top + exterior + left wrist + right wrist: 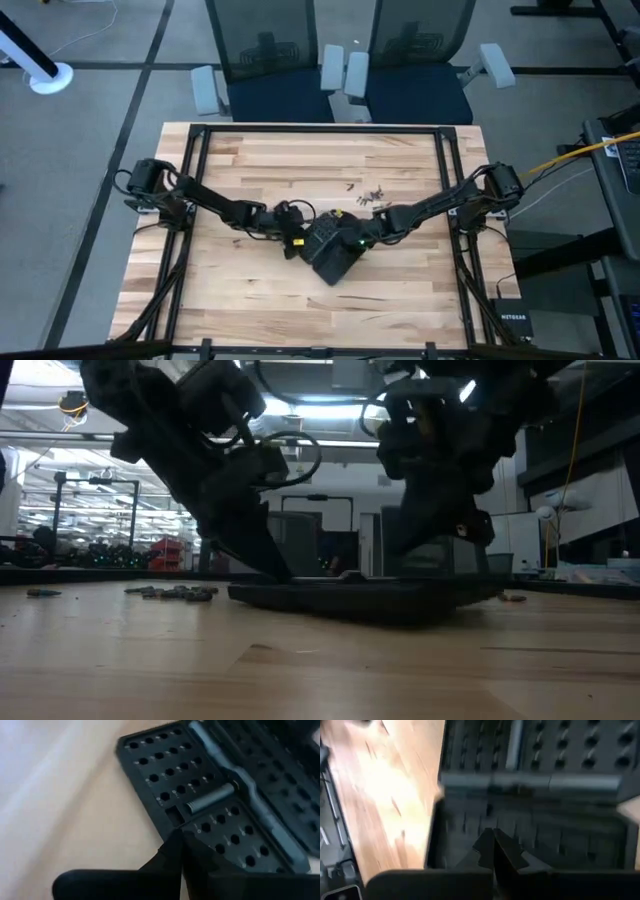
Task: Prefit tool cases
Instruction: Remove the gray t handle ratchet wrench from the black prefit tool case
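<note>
The black tool case [331,252] lies open and flat on the wooden table, near its middle, both halves resting on the wood [370,600]. Its halves show grids of small round slots [165,767], a grey hinge bar [250,800] and a grey cylinder [210,797] lying in one half. My left gripper [178,836] [298,240] is shut at the case's left side. My right gripper [493,838] [356,240] is shut over the other half [530,840], on the case's right side. My left gripper sets its shut fingertips [172,845] on the slotted half's border, beside a small rectangular pocket [175,815], slanting down from the table's left. The case stays flat on the table. My right gripper points its shut fingertips [487,845] down into the other half's inside [470,827]; I cannot tell whether they touch it.
Several small loose bits [370,197] [175,592] lie on the wood just beyond the case, toward the far edge. A black NETGEAR box [512,322] sits off the table's right near corner. Two office chairs [340,60] stand beyond the far edge. Bare wood [240,290] lies near the case.
</note>
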Robot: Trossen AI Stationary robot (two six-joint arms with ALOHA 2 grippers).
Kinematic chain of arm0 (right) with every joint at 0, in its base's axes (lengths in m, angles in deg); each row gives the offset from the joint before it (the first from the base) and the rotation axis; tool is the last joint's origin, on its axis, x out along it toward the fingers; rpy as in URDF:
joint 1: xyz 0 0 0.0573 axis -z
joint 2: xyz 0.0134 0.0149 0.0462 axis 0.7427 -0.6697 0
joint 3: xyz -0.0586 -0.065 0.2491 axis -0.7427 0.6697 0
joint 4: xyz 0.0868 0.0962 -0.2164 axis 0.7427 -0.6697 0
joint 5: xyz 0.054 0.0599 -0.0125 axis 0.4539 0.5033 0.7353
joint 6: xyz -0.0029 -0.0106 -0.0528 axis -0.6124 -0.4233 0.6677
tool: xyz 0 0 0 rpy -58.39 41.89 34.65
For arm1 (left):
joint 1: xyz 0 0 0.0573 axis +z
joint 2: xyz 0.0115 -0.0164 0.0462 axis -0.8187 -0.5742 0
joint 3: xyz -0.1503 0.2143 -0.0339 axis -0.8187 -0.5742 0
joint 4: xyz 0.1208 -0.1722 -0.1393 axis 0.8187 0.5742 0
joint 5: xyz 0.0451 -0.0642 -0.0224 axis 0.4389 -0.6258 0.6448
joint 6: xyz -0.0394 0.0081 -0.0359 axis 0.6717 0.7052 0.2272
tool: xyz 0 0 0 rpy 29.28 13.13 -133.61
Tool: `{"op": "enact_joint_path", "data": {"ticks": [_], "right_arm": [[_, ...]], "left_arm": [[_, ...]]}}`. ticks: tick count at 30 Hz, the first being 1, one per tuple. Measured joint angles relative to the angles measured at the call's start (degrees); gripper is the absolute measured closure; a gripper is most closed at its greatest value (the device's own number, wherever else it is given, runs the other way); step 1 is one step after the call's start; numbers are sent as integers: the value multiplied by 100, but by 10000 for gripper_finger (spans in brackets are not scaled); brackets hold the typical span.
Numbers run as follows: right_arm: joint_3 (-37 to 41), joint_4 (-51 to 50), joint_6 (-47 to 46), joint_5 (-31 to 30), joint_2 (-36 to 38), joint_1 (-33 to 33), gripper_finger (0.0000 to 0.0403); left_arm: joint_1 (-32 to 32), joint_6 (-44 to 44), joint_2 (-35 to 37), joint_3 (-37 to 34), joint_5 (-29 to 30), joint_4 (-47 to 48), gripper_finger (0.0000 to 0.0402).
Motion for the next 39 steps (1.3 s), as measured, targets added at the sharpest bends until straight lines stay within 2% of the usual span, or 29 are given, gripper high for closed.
{"op": "enact_joint_path", "data": {"ticks": [6, 10, 14, 18, 20, 22, 27, 32, 34, 36, 39], "right_arm": [[2, -282, 249, -3, -1, 13, 403], [2, -350, 970, 66, 6, 57, 403], [-77, -297, 2358, 502, 220, 108, 403], [-422, -720, 4228, 984, 277, 126, 403], [-510, -764, 5146, 912, 204, 122, 400], [-580, -774, 5962, 621, 78, 123, 392], [-980, -999, 7221, -15, -443, 190, 339], [-1587, -1729, 7588, -415, -892, 214, 262], [-1866, -2284, 7709, -268, -970, 207, 234], [-2103, -2780, 7827, 222, -983, 212, 214], [-2182, -2924, 7895, 683, -980, 214, 201]], "left_arm": [[-201, 93, -38, 156, -92, -332, 401], [-304, 317, -37, 339, -106, -424, 401], [-348, 164, -35, 425, -88, -390, 401], [-347, 62, 13, 435, -65, -331, 401], [-391, 73, 111, 435, 49, -102, 401], [-500, 196, 265, 441, 437, 346, 401], [-916, 873, 540, 439, 1450, 1306, 401], [-1203, 1318, 461, 439, 1496, 1377, 401], [-1249, 1494, 461, 439, 1504, 1385, 401], [-1252, 1558, 443, 439, 1544, 1374, 401], [-1209, 1559, 403, 439, 1573, 1353, 401]]}}
